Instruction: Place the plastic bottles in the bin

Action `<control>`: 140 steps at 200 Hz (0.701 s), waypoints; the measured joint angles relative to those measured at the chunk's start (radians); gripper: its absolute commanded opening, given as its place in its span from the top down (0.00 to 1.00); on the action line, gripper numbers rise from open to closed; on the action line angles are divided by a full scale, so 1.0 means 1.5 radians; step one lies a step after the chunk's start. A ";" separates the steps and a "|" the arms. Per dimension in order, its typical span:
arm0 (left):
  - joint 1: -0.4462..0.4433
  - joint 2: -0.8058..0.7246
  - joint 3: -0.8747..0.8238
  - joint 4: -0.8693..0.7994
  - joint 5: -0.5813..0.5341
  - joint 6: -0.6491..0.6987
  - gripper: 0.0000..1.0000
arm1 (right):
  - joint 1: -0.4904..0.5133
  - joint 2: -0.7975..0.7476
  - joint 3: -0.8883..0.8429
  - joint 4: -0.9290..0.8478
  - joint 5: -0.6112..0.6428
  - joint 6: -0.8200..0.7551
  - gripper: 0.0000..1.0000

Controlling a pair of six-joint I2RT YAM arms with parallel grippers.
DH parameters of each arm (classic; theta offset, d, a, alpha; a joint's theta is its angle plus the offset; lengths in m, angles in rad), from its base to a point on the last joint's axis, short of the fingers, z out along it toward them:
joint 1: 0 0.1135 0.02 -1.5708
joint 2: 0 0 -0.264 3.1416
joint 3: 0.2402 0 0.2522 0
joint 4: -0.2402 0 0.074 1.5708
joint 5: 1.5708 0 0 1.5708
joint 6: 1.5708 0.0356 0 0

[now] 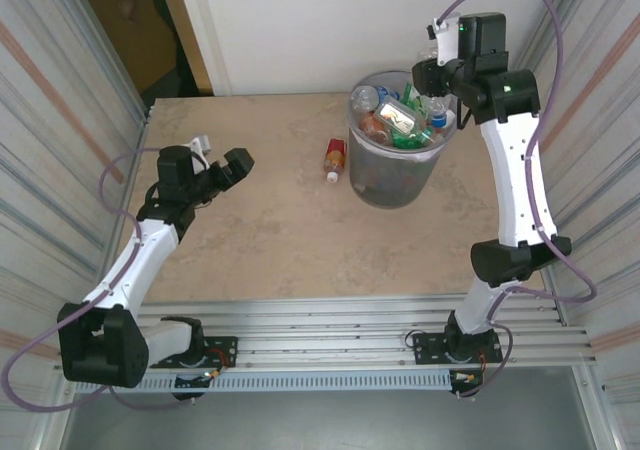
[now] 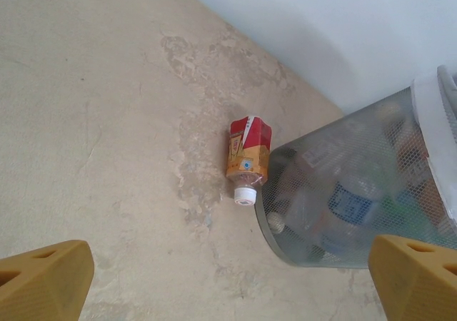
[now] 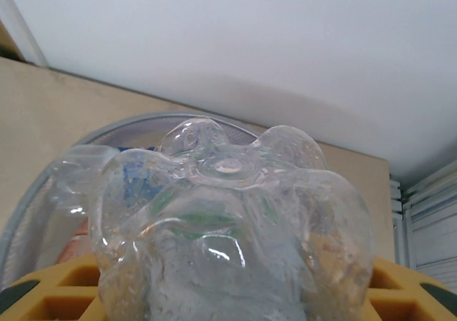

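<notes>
**Bottle disposal: one bottle in the right tool, one left on the table**

The right tool [image 3: 228,296] is raised above the bin [image 1: 392,185] and pinches a clear bottle [image 3: 228,214] between its yellow fingers. The bottle's moulded, lobed base faces the wrist camera. The bin stands near the far edge of the table [image 1: 260,240], right of centre, and is packed close to the rim with bottles.

The left tool [image 2: 228,285] hovers over the left part of the table with its fingers spread wide and nothing between them.

One red-and-orange labelled bottle [image 2: 248,153] lies on its side just beside the bin's left wall, white cap pointing toward the near edge. Whether it touches the mesh cannot be told.

Handling notes, by judgement:
- The bottles look empty and thin-walled, so expect low weight and a body that dents under a firm squeeze.
- The plastic is smooth and round, so the lying bottle may roll or slip if nudged.
- Take hold across the labelled midsection, fingers either side of its long axis.
- The bin wall crowds the right-hand finger, so approach from the open side.
</notes>
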 measured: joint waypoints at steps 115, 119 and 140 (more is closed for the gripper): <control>-0.014 0.014 0.000 0.000 -0.001 0.000 0.01 | -0.031 0.132 0.032 0.034 -0.111 -0.061 0.47; -0.014 0.014 0.000 0.000 -0.001 0.000 0.01 | -0.031 0.135 0.033 0.036 -0.115 -0.061 0.44; -0.014 0.014 0.000 0.001 -0.001 0.000 0.01 | -0.030 0.147 0.036 0.040 -0.126 -0.068 0.30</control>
